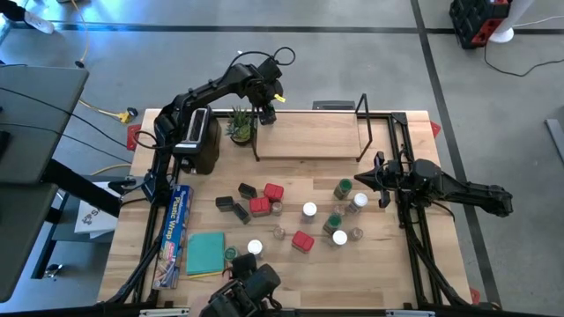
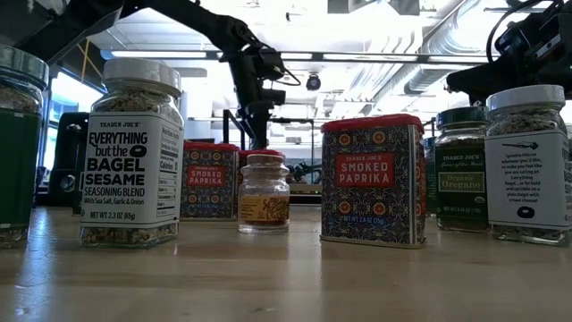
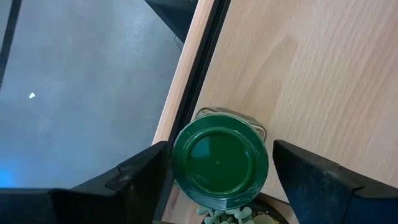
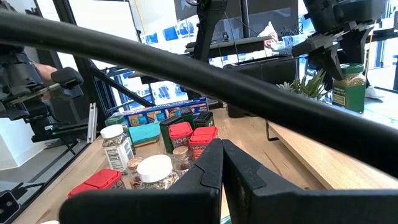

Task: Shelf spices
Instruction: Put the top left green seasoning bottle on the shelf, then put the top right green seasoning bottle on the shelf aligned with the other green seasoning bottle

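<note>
The left gripper [image 1: 265,112] is hovering over the left end of the light-wood shelf [image 1: 308,134], which is standing along the far edge of the bench [image 1: 388,264]. Its two fingers [image 3: 134,180] are standing apart on either side of a green-lidded spice jar [image 3: 219,162], with a gap showing on each side of the lid, so the claw is open around the jar and not pressing on it. The jar is sitting upright at the shelf's left end, right by its edge and just beside the small potted plant [image 1: 240,126].

The right gripper [image 1: 382,182] is waiting over the right part of the bench, near the shelf's right frame end, its fingers closed together on nothing.

The remaining spices are standing scattered across the middle of the bench: red smoked paprika tins [image 2: 372,180], a white-lidded everything-but-the-bagel seasoning jar [image 2: 131,154], a tiny clear jar [image 2: 264,193] and a green-lidded oregano jar [image 2: 461,170].
</note>
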`<action>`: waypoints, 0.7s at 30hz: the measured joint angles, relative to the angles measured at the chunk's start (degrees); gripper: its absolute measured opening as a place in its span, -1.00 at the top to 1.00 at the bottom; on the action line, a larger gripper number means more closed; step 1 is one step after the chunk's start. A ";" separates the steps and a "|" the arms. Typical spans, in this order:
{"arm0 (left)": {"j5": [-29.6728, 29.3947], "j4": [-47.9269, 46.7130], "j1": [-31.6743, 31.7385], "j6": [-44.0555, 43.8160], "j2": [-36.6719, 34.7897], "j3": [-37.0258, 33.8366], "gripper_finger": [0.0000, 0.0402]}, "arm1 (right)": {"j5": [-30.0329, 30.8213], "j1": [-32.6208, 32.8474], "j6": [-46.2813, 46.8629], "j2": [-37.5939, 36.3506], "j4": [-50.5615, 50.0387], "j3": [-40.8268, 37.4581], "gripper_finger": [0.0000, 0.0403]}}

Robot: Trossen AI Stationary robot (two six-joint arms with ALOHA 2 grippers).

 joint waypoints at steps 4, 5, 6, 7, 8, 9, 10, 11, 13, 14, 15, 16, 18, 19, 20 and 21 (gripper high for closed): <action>-0.17 0.03 0.00 0.27 -0.02 0.00 -0.45 | 0.00 0.01 0.00 0.00 0.01 0.00 1.00; -0.21 0.04 0.00 0.28 -0.02 0.00 -0.45 | 0.00 0.00 -0.01 0.00 0.00 -0.02 1.00; -0.28 0.09 0.00 0.28 -0.02 0.00 -0.45 | 0.00 0.01 0.00 0.00 0.00 0.00 1.00; -0.35 0.17 0.00 0.28 -0.02 0.00 -0.46 | 0.01 0.02 -0.02 0.00 0.01 -0.01 1.00; -0.37 0.22 0.02 0.28 -0.02 0.00 -0.46 | -0.01 0.02 0.00 0.00 0.00 0.00 1.00; -0.39 0.23 0.02 0.28 -0.02 0.00 -0.46 | -0.01 0.00 0.00 0.00 0.00 0.00 1.00; -0.40 0.23 0.02 0.28 -0.02 0.00 -0.46 | 0.00 0.01 -0.01 0.00 0.00 0.00 1.00; -0.39 0.24 0.02 0.31 -0.02 0.00 -0.46 | 0.00 0.01 -0.01 0.00 0.02 -0.01 1.00; -0.41 0.25 0.04 0.33 -0.02 0.00 -0.46 | -0.01 0.01 0.00 0.02 0.01 0.00 1.00; -0.42 0.27 0.04 0.35 -0.02 0.00 -0.46 | -0.01 0.02 0.00 0.00 0.01 -0.01 1.00; -0.43 0.33 0.06 0.35 -0.02 0.00 -0.46 | 0.00 0.01 -0.01 0.00 0.01 -0.01 1.00; -0.47 0.44 0.07 0.35 -0.02 0.00 -0.46 | -0.01 0.00 0.00 0.00 0.01 0.00 1.00; -0.58 0.27 0.09 0.33 -0.02 0.46 -0.46 | 0.01 0.02 0.00 0.00 0.00 0.00 1.00; -0.65 0.17 0.09 0.29 -0.02 0.83 -0.46 | 0.01 0.01 -0.02 0.00 0.02 -0.01 1.00; -0.68 0.01 0.13 0.28 -0.02 1.38 -0.46 | -0.01 0.00 0.00 0.00 0.01 0.00 1.00; -0.68 -0.11 0.13 0.28 -0.02 2.13 -0.46 | 0.01 0.00 0.00 0.00 0.02 0.00 1.00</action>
